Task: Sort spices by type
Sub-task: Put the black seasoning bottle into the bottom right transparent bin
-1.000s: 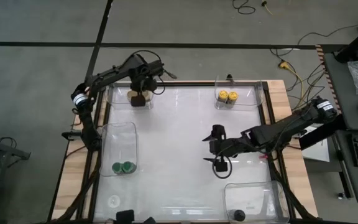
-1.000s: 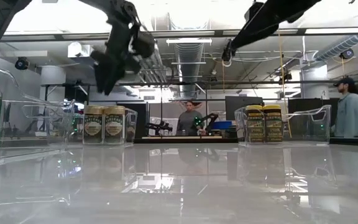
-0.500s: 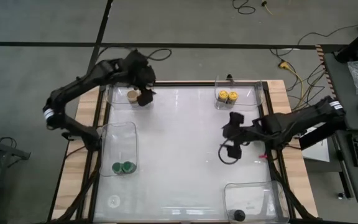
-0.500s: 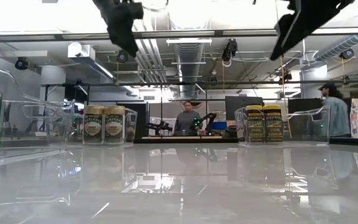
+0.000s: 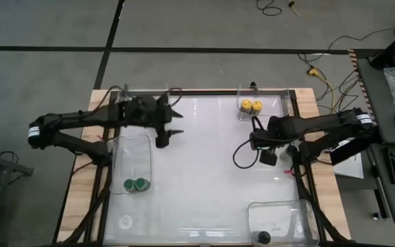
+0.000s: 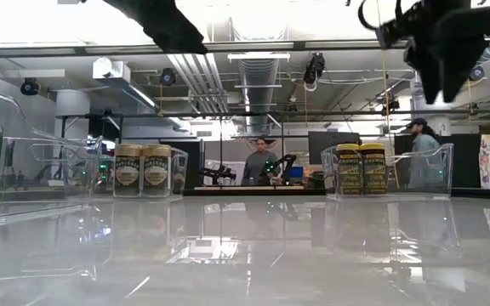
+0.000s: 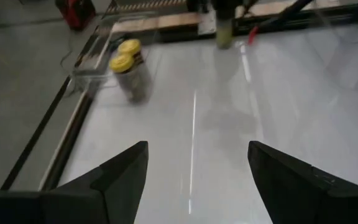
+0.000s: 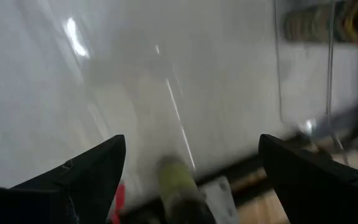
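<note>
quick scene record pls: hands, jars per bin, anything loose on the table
left hand: open, empty, raised near the far left bin
right hand: open, empty, raised near the right edge
far left bin: two tan-lidded jars
far right bin: two yellow-lidded jars
near left bin: two green-lidded jars
near right bin: one black-lidded jar visible
loose jars on table: one, near the right edge

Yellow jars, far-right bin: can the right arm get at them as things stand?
Probably yes. The right gripper is open and empty, near the yellow jars; their bin is open-topped and nothing lies between.
</note>
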`<state>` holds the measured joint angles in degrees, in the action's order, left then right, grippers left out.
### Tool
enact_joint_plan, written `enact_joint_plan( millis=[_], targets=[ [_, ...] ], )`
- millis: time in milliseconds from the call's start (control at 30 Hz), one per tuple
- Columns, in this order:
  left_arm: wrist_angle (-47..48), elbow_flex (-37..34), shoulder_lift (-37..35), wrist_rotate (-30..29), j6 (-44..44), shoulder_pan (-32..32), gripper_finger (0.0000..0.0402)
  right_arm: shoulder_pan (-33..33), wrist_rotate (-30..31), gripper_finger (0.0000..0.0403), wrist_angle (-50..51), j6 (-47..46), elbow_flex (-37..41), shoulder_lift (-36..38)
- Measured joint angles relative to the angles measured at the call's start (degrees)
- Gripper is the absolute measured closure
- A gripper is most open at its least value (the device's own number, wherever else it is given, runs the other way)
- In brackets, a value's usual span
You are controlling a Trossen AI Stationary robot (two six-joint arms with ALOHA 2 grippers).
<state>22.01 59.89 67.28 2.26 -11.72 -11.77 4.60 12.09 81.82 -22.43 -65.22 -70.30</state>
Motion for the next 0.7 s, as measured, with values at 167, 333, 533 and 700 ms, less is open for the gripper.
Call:
enact_joint_plan(
  millis=[167,333,533,700],
  targets=[
    [-6.0,-5.6,-2.5,-2.0,2.0,4.9,0.0142,-2.6,-0.2,0.0044,6.7,0.5,0.4,-1.6],
    [-11.4,-10.8,-3.5,-2.2,5.9,9.0,0.0142,-3.9,-2.9,0.0044,8.1,0.1,2.8,-1.7],
    [-21.0,-16.6,-3.5,-2.2,6.5,13.8,0.0142,-6.4,-5.9,0.0044,8.2,-3.0,6.6,-1.8],
    [-26.6,-18.5,-3.5,-2.3,6.4,15.8,0.0142,-8.8,-10.5,0.0044,8.2,-6.0,9.0,-1.8]
  ],
)
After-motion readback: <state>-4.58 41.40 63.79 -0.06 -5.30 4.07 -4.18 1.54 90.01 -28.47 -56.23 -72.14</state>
